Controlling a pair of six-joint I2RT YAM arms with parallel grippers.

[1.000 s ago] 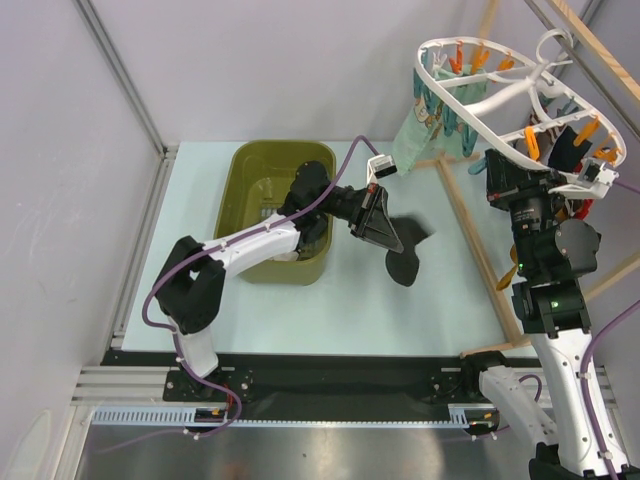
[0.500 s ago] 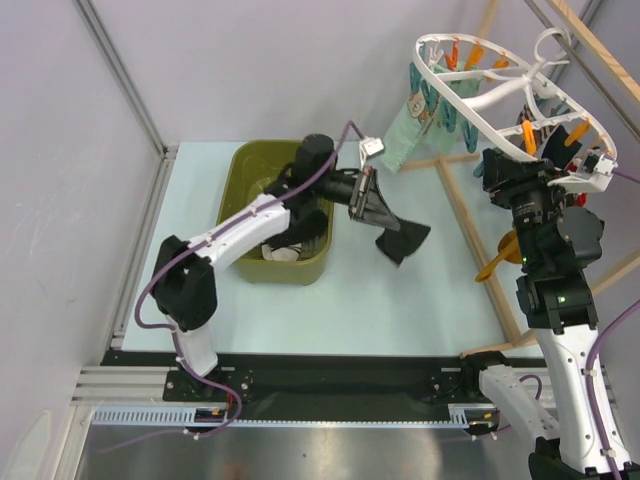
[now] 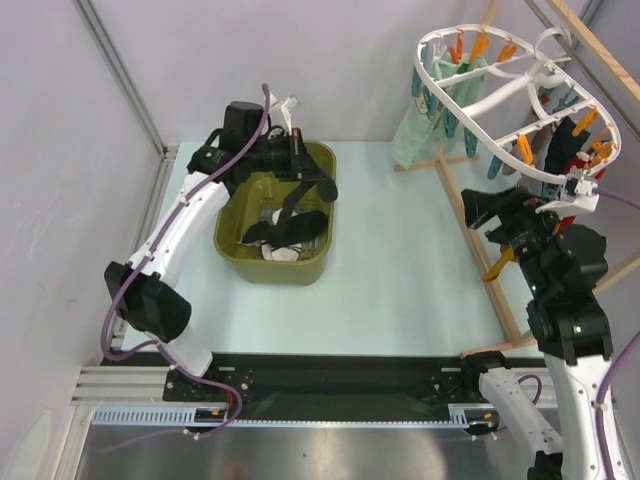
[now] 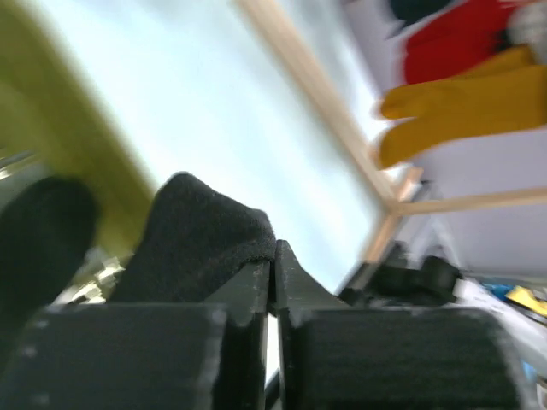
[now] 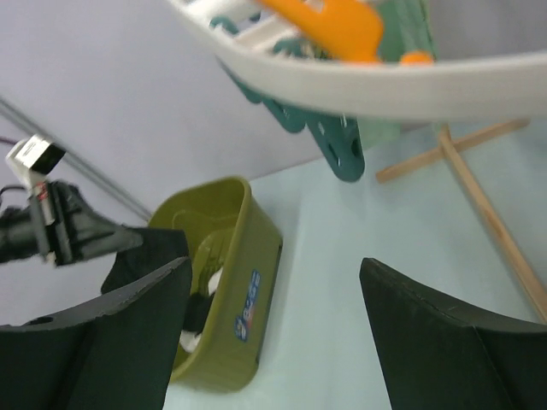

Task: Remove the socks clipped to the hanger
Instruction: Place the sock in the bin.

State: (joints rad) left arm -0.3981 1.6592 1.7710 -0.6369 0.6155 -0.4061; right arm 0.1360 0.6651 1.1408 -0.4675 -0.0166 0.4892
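We see the black sock nipped in the left gripper, trailing toward its 6 o'clock into the tub, which sits at the table's 10 o'clock. The left wrist view shows the jaws clenched on the fabric, with a red sock and a mustard sock at 2 o'clock. In the right wrist view the right gripper is spread wide, empty, below the hanger.
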